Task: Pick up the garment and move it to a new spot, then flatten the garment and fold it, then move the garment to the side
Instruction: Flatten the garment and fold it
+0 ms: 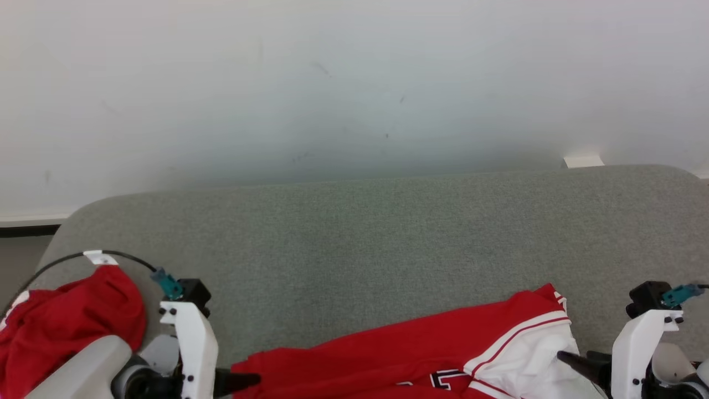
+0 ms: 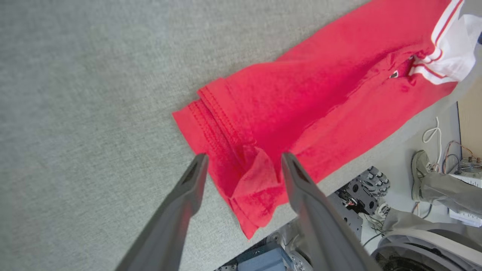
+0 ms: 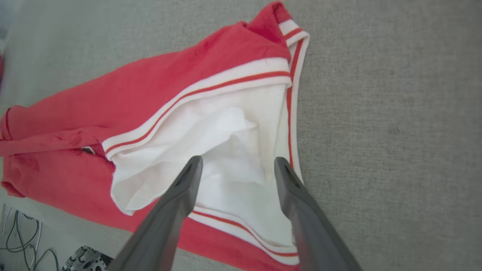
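Garment: a red jersey [image 1: 388, 349] with white trim lies stretched in a long band along the near edge of the grey surface [image 1: 354, 249], hem end toward the left, white-lined end toward the right.
Why it lies so: the hem end shows several stitched layers stacked on each other, so it looks already doubled lengthwise. Keeping it by the near edge puts both ends within easy reach of the arms.
Left hand: [image 2: 244, 156] wide open and holding nothing. Its fingers straddle the hem end, where a small corner flap stands turned up between them.
Right hand: [image 3: 237, 159] also wide open and empty. Its fingers straddle the white lining at the striped opening, which gapes loosely rather than lying flat.
Why the hands sit so: one at each end suits pulling the band taut or lifting both ends together for a fold.
Stage, as a judgement: mid-fold. The flap and the rumpled lining need smoothing before the next fold.
Other cloth: a second red cloth [image 1: 61, 321] is bunched at the near left corner, apart from the jersey, likely set aside.
Risk: pinching only the top layer would pull the stack apart.
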Motion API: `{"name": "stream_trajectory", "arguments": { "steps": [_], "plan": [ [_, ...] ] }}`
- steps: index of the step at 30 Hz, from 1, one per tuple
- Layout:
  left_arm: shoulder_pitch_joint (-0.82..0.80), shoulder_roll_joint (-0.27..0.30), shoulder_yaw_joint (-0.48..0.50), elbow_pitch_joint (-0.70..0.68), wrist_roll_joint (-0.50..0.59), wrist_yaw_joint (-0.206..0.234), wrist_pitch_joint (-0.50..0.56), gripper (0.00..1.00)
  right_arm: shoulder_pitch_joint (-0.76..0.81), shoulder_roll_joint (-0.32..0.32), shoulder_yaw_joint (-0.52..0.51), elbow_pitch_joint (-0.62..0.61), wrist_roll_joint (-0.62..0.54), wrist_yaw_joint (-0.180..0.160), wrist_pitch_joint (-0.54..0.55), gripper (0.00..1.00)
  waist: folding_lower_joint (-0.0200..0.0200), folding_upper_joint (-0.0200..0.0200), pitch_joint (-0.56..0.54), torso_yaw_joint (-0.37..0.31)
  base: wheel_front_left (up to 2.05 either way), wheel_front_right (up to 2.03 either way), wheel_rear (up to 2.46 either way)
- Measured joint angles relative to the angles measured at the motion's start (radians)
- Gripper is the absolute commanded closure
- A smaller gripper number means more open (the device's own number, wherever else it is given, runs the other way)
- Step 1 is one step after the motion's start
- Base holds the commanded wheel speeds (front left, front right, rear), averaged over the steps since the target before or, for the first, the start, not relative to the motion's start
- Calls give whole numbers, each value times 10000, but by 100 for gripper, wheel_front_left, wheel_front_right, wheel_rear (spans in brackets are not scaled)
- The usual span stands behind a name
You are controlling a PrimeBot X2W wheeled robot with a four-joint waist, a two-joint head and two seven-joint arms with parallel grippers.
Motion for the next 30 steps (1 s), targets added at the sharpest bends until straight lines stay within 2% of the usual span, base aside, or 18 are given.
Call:
{"name": "stream_trajectory", "arguments": {
  "steps": [7,10,14,18,23,26,30],
  "plan": [
    [-414,407,433,-512,533,0,-1425,0,121,-339,-888,-876,585,0,-763,0,0,0,-78,100,0,0,0],
    [-445,529,556,-780,953,65,-2088,0,157,-558,-1283,-1574,581,0,-1476,0,1,0,-109,171,0,0,0],
    [-459,642,876,-1170,1613,385,-3568,0,173,-821,-1822,-2328,100,0,-2742,0,0,0,-142,236,0,0,0],
    [-243,614,1300,-1538,2245,1011,-5311,0,217,-777,-2512,-2798,-629,0,-4345,0,1,-1,-180,281,0,0,0],
    [553,514,1795,-1979,2871,2253,-7242,0,791,-593,-3419,-2847,-1858,0,-5887,0,1,0,-187,335,0,0,0],
    [968,466,2205,-2334,3177,3003,-8403,0,1198,-184,-4228,-2782,-2658,2,-6669,0,1,0,-187,362,0,0,0],
    [2041,286,2399,-2704,3164,3609,-9323,0,2232,652,-5545,-2577,-3639,0,-7359,0,0,0,-187,440,0,0,0]
  ]
}}
